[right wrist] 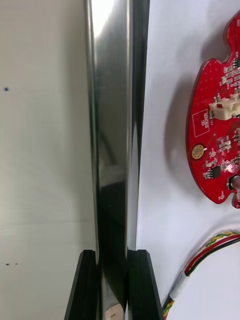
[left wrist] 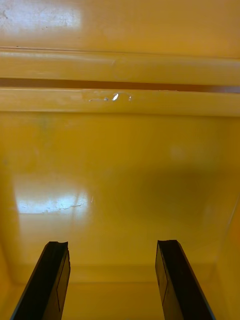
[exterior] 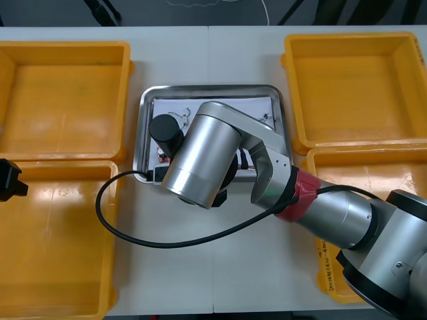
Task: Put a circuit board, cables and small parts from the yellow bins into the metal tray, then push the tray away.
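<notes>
The metal tray (exterior: 143, 127), white inside, stands at the table's middle between the yellow bins. My right arm (exterior: 200, 157) reaches across its near part. In the right wrist view my right gripper (right wrist: 114, 252) is shut on the tray's shiny rim (right wrist: 112, 150), one finger outside on the table side and one inside. A round red circuit board (right wrist: 216, 145) lies on the white floor inside the tray, with a red and yellow cable (right wrist: 202, 262) beside it. My left gripper (left wrist: 112, 250) stands open over the near left yellow bin (left wrist: 120, 165), nothing between its fingers.
Two yellow bins stand at the left (exterior: 63, 100) (exterior: 60, 247) and two at the right (exterior: 353, 87) (exterior: 363, 170). A black cable (exterior: 133, 235) from my right wrist loops over the table in front of the tray. The left gripper (exterior: 9, 181) sits at the left edge.
</notes>
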